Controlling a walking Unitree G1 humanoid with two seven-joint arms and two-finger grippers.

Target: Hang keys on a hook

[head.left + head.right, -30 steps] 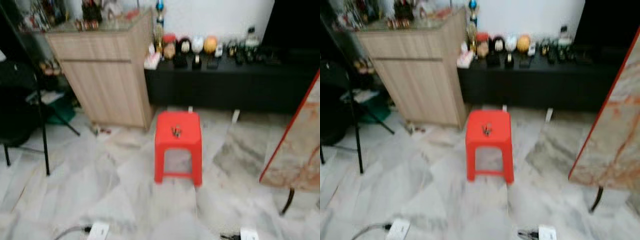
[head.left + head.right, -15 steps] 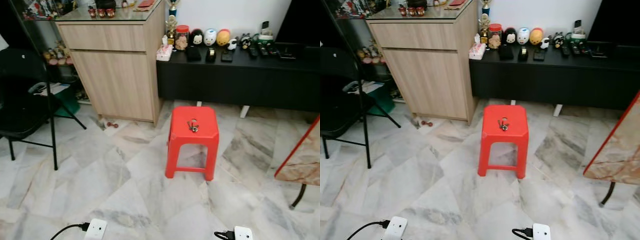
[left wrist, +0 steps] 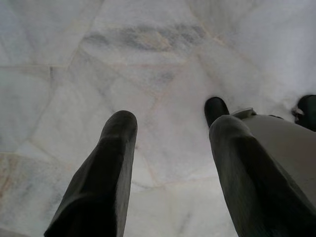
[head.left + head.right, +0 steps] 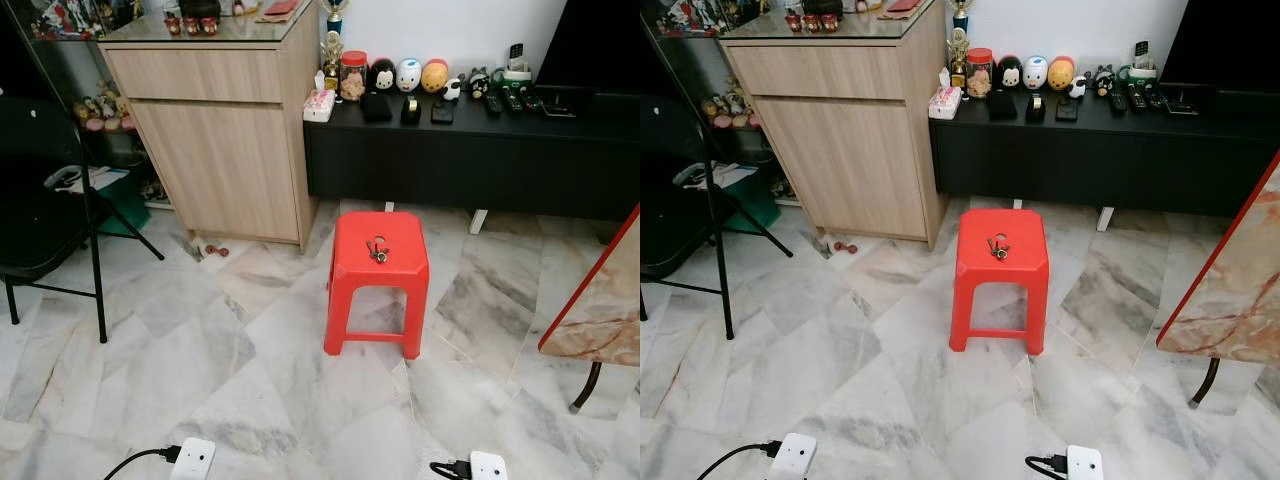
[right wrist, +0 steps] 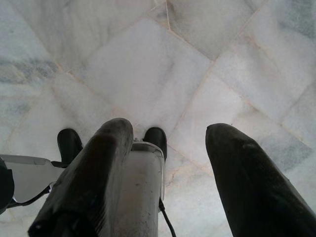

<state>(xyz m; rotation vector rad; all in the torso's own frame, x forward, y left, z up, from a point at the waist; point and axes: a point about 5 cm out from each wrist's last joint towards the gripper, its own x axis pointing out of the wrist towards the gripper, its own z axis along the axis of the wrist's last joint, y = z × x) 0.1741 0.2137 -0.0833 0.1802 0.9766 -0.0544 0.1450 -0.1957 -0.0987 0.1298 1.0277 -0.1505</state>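
Keys (image 4: 378,251) lie on the red stool (image 4: 378,278), which my steadied view now frames nearer centre than before; left tool (image 3: 170,148) and right tool (image 5: 168,158) hang wide, empty.

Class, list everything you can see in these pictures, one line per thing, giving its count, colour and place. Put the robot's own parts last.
keys: one bunch, metallic, on top of the stool.
stool: one, red, on the floor before the black unit.
cabinet: one, light wood, left of the black unit.
low unit: one, black, along the wall.
figurines: several, mixed colours, in a row on the black unit.
folding chair: one, black, far left.
tabletop: one, marbled with a red edge, far right.
floor: pale marble tiles.
robot arm parts: two, white with black cables, above the floor.
left end effector: one, black fingers apart, pointing at the floor.
right end effector: one, black fingers apart, pointing at the floor.
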